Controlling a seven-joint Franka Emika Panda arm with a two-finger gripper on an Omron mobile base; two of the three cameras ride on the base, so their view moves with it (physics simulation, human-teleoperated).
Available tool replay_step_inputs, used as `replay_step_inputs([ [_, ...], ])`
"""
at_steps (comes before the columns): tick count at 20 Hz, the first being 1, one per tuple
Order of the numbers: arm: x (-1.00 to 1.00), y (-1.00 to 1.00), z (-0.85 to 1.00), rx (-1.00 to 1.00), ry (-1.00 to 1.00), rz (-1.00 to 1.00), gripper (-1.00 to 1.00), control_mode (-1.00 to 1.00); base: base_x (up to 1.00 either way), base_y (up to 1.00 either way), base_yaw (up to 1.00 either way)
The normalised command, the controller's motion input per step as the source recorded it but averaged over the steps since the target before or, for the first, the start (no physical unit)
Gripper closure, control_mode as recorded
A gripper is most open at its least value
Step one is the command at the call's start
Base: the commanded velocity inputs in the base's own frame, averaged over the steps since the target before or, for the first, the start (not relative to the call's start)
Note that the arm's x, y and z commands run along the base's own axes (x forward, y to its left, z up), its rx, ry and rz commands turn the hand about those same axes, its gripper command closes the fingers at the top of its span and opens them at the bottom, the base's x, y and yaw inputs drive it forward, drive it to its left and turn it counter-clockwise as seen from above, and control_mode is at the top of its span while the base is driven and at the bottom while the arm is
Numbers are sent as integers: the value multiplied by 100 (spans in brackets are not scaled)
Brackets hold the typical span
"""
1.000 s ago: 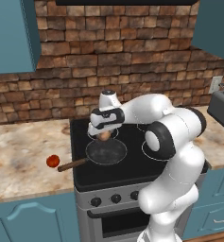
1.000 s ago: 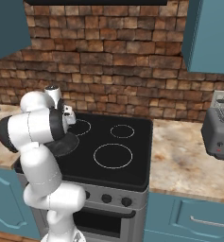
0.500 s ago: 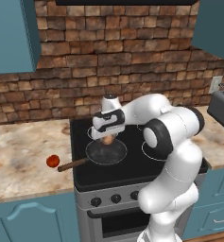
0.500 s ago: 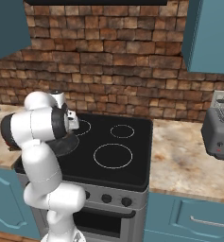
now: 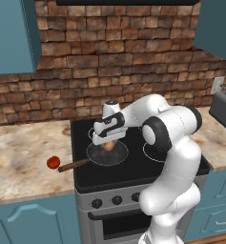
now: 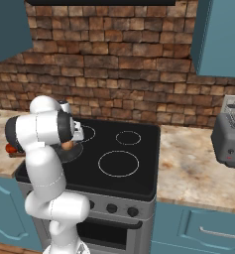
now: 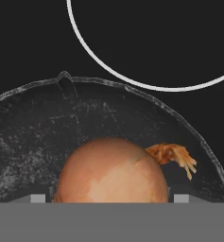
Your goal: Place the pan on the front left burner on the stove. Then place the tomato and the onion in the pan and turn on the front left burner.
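Observation:
The dark pan [image 5: 97, 156] sits on the stove [image 5: 133, 170], covering the front left burner, and its brown handle [image 5: 74, 165] points left over the counter. My gripper [image 5: 108, 142] hangs low over the pan, shut on the tan-brown onion [image 5: 108, 146]. In the hand view the onion [image 7: 111, 172] sits large between my fingers, just above the pan's floor [image 7: 47, 127]. The red tomato [image 5: 53, 163] lies on the counter by the handle's tip. From the right base view, the onion [image 6: 67, 146] and the pan [image 6: 73, 154] peek out beside my arm, and so does the tomato [image 6: 10, 148].
A grey toaster [image 6: 230, 139] stands on the right counter. Black knobs [image 5: 117, 200] line the stove's steel front. A brick wall backs the counter. Other white burner rings [image 6: 118, 163] mark bare black glass to the right of the pan.
My arm has come down and slightly right with the onion, from above the pan to just over its floor. The pan and the tomato have stayed where they were.

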Motion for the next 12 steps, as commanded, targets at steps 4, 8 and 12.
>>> replay_step_inputs([
  [4,0,0,-14,0,1,0,-100,-100,0,0,0],
  [8,-2,0,0,0,0,0,-100,-100,0,0,0],
  [12,-19,0,7,0,0,-1,-100,-100,0,0,0],
])
